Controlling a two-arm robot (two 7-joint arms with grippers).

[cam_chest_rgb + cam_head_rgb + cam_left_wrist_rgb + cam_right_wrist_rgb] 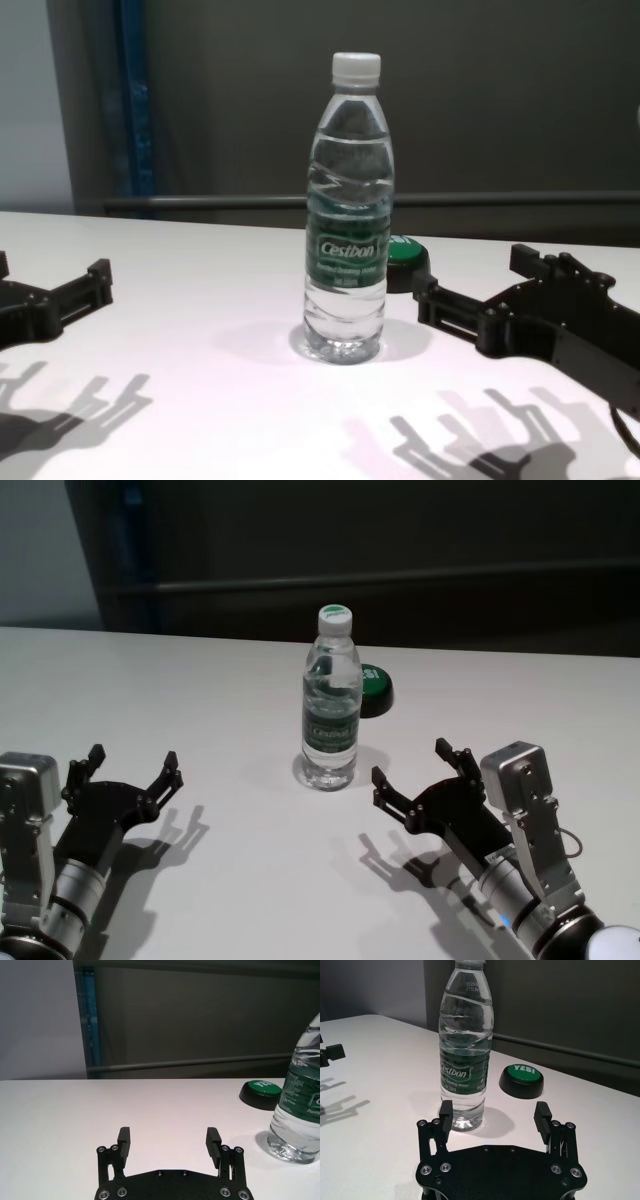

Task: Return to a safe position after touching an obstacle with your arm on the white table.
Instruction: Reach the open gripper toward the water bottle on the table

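Observation:
The clear water bottle (331, 699) with a white cap and green "Cestbon" label stands upright in the middle of the white table (150, 700). It also shows in the chest view (347, 215), the right wrist view (465, 1050) and the left wrist view (301, 1105). My right gripper (412, 765) is open and empty, low over the table, a little to the right of and nearer than the bottle, apart from it. My left gripper (133, 762) is open and empty at the near left, far from the bottle.
A low round black puck with a green top (375, 690) sits just behind and right of the bottle; it also shows in the right wrist view (522, 1080). A dark wall with a rail runs behind the table's far edge.

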